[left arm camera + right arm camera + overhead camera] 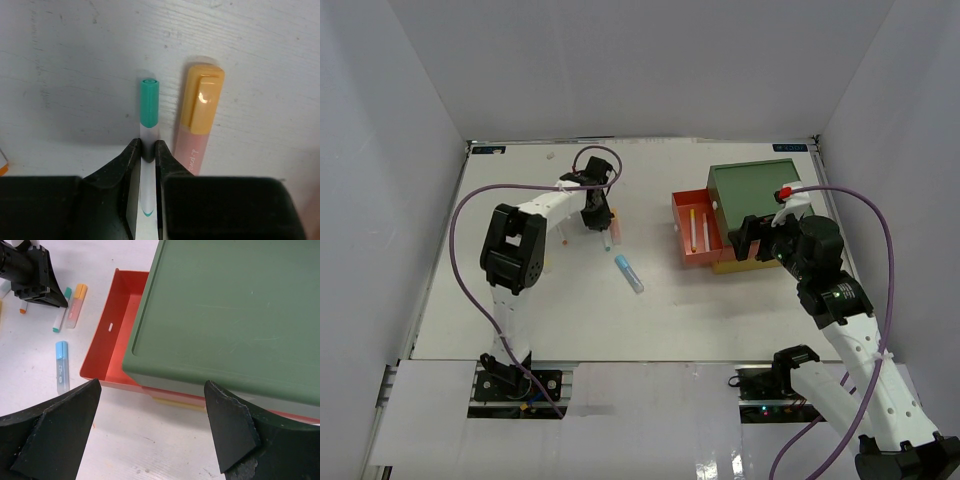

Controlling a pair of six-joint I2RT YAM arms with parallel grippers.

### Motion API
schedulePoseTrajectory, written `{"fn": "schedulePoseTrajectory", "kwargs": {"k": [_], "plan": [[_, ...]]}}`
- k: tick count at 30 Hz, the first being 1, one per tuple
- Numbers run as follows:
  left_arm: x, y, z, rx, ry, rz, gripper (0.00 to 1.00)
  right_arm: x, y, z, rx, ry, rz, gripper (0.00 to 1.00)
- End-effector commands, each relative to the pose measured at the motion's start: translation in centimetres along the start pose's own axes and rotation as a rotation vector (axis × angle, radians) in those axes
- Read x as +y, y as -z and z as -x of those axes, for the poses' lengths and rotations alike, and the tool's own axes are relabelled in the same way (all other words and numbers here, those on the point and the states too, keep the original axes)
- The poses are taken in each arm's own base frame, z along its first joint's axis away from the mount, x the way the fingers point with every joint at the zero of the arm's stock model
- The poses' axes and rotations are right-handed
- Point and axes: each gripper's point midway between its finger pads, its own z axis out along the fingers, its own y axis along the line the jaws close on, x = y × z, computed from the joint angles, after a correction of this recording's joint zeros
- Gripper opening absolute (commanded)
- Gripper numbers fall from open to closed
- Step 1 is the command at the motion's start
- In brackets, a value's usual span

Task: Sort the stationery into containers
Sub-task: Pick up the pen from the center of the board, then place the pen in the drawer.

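Right beside the teal-capped pen (149,107) clamped in the left pincer (147,150) lies an orange-capped highlighter (200,115); right pincer (152,387) gapes.

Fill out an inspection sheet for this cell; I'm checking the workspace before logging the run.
Surface: white table, lightly scuffed, no spills seen.
Job's things: teal-capped pen beside orange-capped highlighter; blue-capped marker lying loose; red drawer pulled out with two sticks inside; green top above it.
Clutter: nothing seen.
Grippers: left gripper shut on the teal-capped pen; right gripper open, above the front of the box.
Cables: purple cable loops off each arm.
Surroundings: white walls on three sides.
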Motion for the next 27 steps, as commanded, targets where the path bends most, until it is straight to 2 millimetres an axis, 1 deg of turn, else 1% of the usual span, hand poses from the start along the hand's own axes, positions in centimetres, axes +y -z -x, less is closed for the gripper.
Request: {"fn": "schedulePoseTrajectory", "kwargs": {"k": [1,2,3,4,5,6,7,8,9,10,11,12,14,15,17,18,19,20,21,22,23,24,25,27], "plan": [[-2.8,5.2,2.1,-0.046,0.030,-0.152,0.05,0.0,0.1,1.3,-0.054,0.009,-0.001,0.90],[-3.3,5.9,2.2,-0.045,0.036,-0.181,0.04,0.0,0.1,1.3,-0.055,0.009,-0.001,0.90],[-4.0,7.2,2.7,-0.053,0.046,-0.222,0.04,0.0,0.2,1.3,-0.055,0.008,-0.002,0.90],[-5.2,8.1,2.3,-0.023,0.062,-0.284,0.04,0.1,0.2,1.2,-0.055,0.009,0.001,0.90],[-6.0,9.0,2.7,-0.027,0.067,-0.325,0.03,0.0,0.2,1.3,-0.057,0.009,-0.001,0.90],[-6.8,9.8,2.5,-0.023,0.067,-0.360,0.02,0.1,0.2,1.4,-0.060,0.009,0.001,0.90],[-7.9,11.2,2.7,-0.024,0.077,-0.422,0.01,0.1,0.3,1.5,-0.061,0.009,0.003,0.90],[-8.7,12.1,2.8,-0.029,0.079,-0.454,0.01,0.2,0.3,1.5,-0.061,0.008,0.004,0.90],[-9.7,13.3,2.6,-0.032,0.073,-0.494,0.00,0.2,0.3,1.5,-0.061,0.008,0.006,0.90],[-10.4,14.1,2.5,-0.030,0.073,-0.526,0.00,0.1,0.3,1.5,-0.061,0.008,0.004,0.90],[-12.0,15.3,2.2,-0.025,0.071,-0.581,0.00,0.2,0.3,1.5,-0.062,0.008,0.006,0.90],[-12.9,16.2,2.0,-0.024,0.065,-0.610,0.00,0.1,0.3,1.4,-0.061,0.008,0.004,0.90],[-14.7,17.3,1.5,-0.017,0.053,-0.655,0.00,0.2,0.3,1.5,-0.062,0.008,0.006,0.90],[-16.2,18.4,1.2,-0.020,0.037,-0.688,0.01,0.2,0.3,1.4,-0.059,0.008,0.009,0.90],[-17.8,18.6,0.5,-0.004,0.028,-0.712,0.02,0.2,0.3,1.5,-0.062,0.007,0.009,0.90],[-19.0,19.1,-0.3,0.007,0.019,-0.729,0.03,0.3,0.3,1.5,-0.062,0.007,0.009,0.90],[-19.8,19.7,-0.1,-0.005,0.017,-0.747,0.05,0.3,0.3,1.5,-0.062,0.007,0.009,0.90],[-20.5,19.0,-0.7,0.013,0.014,-0.744,0.05,0.2,0.3,1.5,-0.062,0.008,0.006,0.90],[-21.3,19.2,-1.4,0.031,0.012,-0.759,0.06,0.2,0.4,1.5,-0.064,0.007,0.006,0.90],[-22.1,19.7,-1.3,0.027,0.011,-0.775,0.07,0.2,0.4,1.5,-0.064,0.007,0.006,0.90],[-22.5,19.1,-1.7,0.037,0.009,-0.770,0.08,0.2,0.4,1.5,-0.064,0.007,0.005,0.90],[-23.2,19.3,-2.3,0.043,0.000,-0.779,0.09,0.2,0.5,1.5,-0.065,0.007,0.003,0.90],[-23.8,19.6,-2.3,0.046,0.005,-0.791,0.10,0.1,0.5,1.4,-0.064,0.007,0.002,0.90],[-24.4,19.5,-2.9,0.051,-0.005,-0.793,0.19,0.1,0.5,1.3,-0.063,0.007,-0.002,0.90]]}}
